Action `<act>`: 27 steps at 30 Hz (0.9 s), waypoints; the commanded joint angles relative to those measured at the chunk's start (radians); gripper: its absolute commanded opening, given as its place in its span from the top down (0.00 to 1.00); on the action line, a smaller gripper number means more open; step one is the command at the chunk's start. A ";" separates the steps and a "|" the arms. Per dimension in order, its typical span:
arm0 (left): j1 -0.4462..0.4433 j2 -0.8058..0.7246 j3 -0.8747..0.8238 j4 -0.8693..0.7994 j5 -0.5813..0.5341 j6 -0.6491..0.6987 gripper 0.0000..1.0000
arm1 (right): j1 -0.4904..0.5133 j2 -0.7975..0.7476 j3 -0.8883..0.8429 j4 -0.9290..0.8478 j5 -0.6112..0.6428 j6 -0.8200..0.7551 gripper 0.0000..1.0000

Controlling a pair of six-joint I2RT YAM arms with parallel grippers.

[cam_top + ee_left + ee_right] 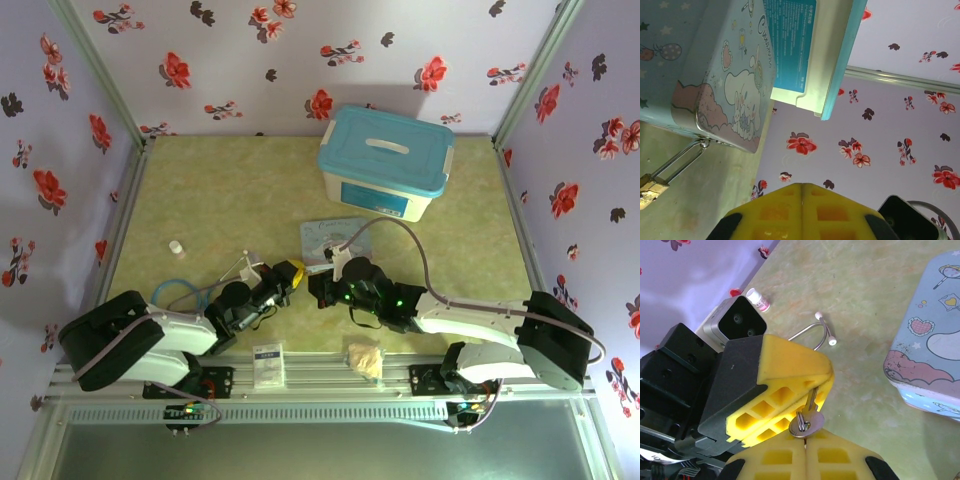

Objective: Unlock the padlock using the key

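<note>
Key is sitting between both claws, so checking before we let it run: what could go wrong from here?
1. The left claw pinches the key by its blade, with the head at the tips of the right claw. Whether the right one grips it is unclear, so a mistimed release could drop it.
2. The padlock lies unheld, its shackle through the hasp of the tin. Pushing the key in may just shove it aside.

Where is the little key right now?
In the right wrist view, the key is pinched by the left gripper. Its round head sits just above the right gripper, to the left of the blue cartoon tin.
</note>
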 commanded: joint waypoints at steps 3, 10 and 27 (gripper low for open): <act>0.010 -0.011 0.001 0.060 0.039 0.050 1.00 | 0.007 -0.009 -0.024 -0.061 0.026 -0.012 1.00; 0.074 -0.054 0.028 0.020 0.121 0.228 1.00 | -0.026 -0.098 -0.031 -0.105 0.015 -0.005 0.14; 0.091 -0.388 0.144 -0.340 0.207 0.906 1.00 | -0.206 -0.198 -0.118 0.412 -0.407 0.126 0.27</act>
